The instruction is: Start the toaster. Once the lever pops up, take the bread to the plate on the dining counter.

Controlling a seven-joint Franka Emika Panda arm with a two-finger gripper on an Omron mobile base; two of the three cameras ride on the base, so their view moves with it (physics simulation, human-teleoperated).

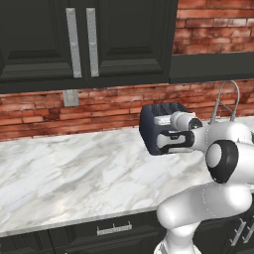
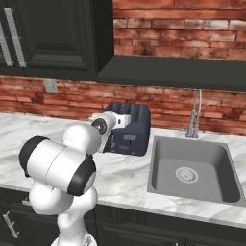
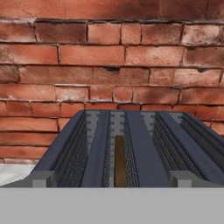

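Because the lever had to go down before anything else could happen, the arm was reached out over the worktop [image 1: 64, 173] with its hand level with the toaster [image 1: 155, 130], which stood at the back edge against the brick wall [image 1: 114, 106], just beside the sink [image 2: 192, 168]. From the hand's camera the toaster [image 3: 127, 148] sat close and square ahead, slots running away toward the bricks, and the bread [image 3: 119, 159] stood on edge in a left-hand slot, a thin brown strip low between the wires. That suggested the slice was loaded but not yet started. The gripper [image 1: 161, 120] had its jaws spread wide and held nothing; by my reading that suited pushing a lever rather than pinching it. Two pale grey blocks at the toaster's near corners were the gripper's own open fingers, and I could not tell which lever served the loaded slot. The faucet [image 2: 196, 113] rose behind the sink, well clear of the hand.
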